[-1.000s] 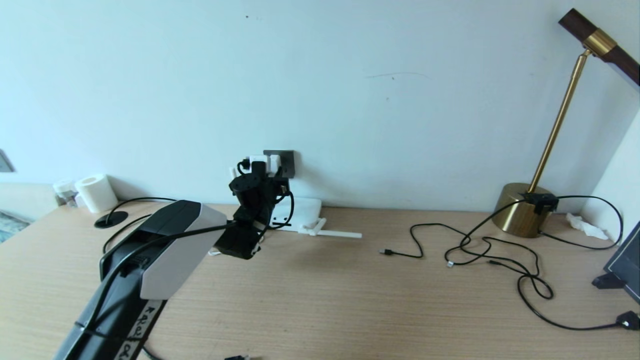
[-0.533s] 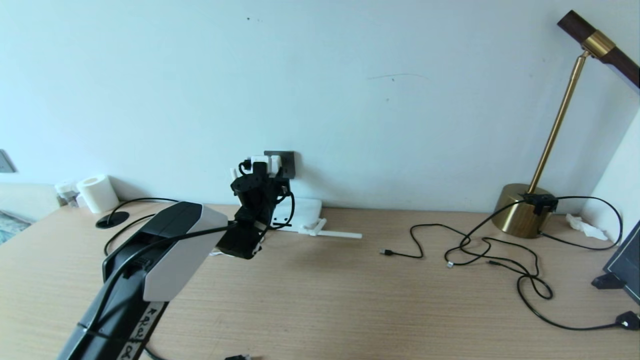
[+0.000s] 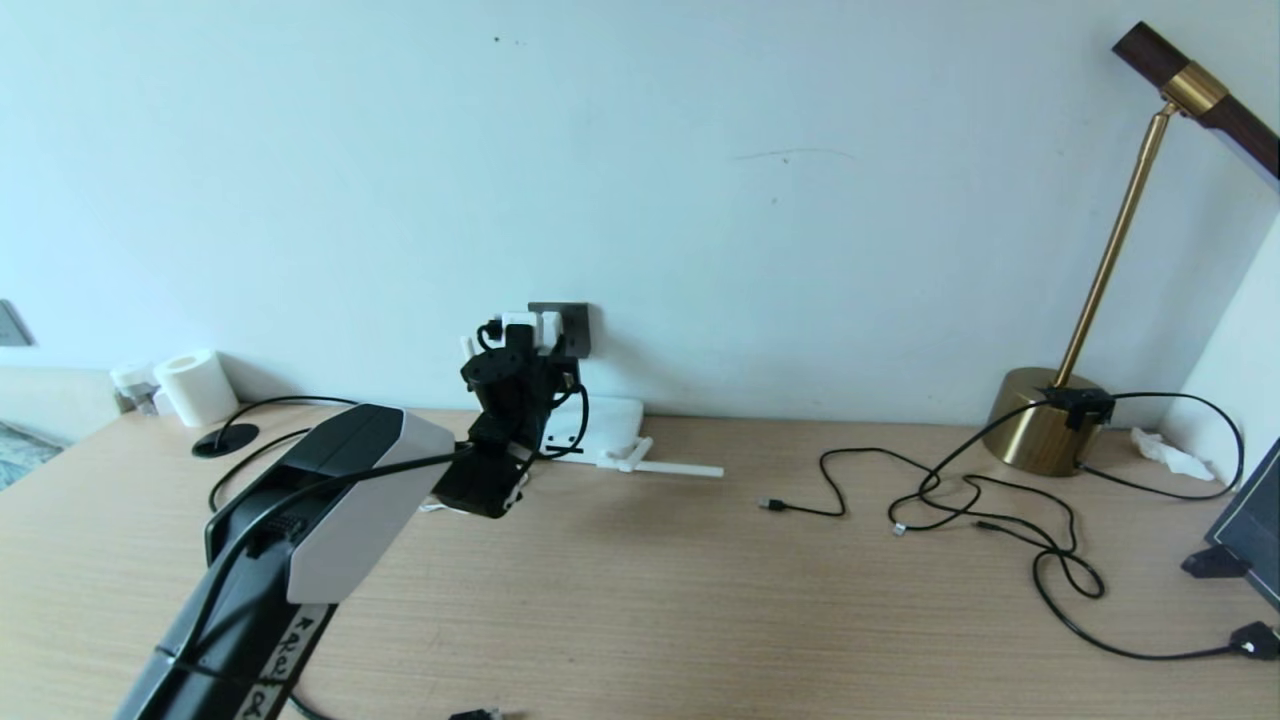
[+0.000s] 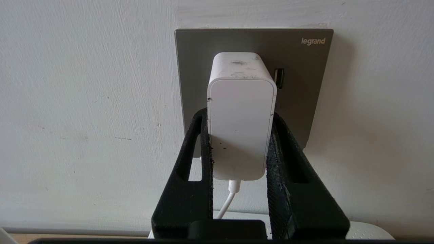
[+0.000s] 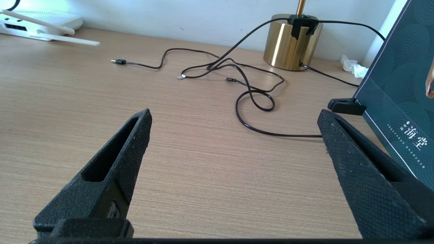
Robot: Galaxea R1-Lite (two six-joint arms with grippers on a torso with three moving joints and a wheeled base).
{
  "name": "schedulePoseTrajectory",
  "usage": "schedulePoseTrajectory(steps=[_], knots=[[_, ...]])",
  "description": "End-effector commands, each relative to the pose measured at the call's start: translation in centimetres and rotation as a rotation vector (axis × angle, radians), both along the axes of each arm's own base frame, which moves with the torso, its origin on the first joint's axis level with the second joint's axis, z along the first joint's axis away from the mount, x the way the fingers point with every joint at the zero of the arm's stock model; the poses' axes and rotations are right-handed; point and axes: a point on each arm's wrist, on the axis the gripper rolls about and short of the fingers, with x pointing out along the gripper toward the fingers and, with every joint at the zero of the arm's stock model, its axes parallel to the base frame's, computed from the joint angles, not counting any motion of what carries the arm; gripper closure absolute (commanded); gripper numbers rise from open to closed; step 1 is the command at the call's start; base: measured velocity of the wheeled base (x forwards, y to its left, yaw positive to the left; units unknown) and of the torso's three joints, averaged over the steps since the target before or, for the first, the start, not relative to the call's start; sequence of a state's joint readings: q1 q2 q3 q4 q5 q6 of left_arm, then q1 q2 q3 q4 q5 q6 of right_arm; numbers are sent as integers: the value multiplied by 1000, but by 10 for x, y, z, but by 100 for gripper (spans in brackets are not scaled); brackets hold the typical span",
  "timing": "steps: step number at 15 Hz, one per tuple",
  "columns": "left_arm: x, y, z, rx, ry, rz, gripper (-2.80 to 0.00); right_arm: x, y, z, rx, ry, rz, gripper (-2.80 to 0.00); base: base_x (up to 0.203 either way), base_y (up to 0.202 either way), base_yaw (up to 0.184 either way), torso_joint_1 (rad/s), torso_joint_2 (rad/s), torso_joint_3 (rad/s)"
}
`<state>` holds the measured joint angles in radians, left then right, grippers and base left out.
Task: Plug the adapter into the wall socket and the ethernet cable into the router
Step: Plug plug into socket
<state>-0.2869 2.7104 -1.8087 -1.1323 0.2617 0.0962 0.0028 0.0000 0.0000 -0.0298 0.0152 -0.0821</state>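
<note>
Because the adapter (image 4: 241, 115) already sits against the wall socket (image 4: 305, 67), just above the back edge of the desk (image 3: 700, 600), the step in hand looks like the final seating push. It would go best straight into the plate with no tilt, the left gripper (image 4: 239, 128) letting go only once the white body lies flush, then backing off squarely so the cord is not dragged.

The adapter is a white rounded block, upright, its face scuffed with small dark specks, and a thin white cord (image 4: 230, 200) leaves its underside. The left gripper's two black textured fingers (image 4: 200, 162) clamp its lower sides, one on each flank. The dark grey plate behind it carries the maker's name in one corner and a small slot just beside the adapter. Whether the pins are fully home cannot be told from here.

Below the socket, the white router (image 3: 600, 420) lies against the wall at the desk's back edge. The right gripper (image 5: 234, 118) hangs over the desk's right part, jaws spread wide and empty, with thin black cords (image 5: 251, 98) and a brass lamp base (image 5: 288, 47) beyond it.
</note>
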Motion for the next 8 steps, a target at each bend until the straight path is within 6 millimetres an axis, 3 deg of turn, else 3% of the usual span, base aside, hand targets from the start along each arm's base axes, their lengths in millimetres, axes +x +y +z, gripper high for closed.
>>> schedulePoseTrajectory(steps=[1,8], knots=[[1,2,-3,1,4,7,0,1,0,-3,-1,10,0,-280,0,0,0,0,0,0],[-1,1,1,-3,-8,8,0,1,0,-3,-1,10,0,-280,0,0,0,0,0,0]])
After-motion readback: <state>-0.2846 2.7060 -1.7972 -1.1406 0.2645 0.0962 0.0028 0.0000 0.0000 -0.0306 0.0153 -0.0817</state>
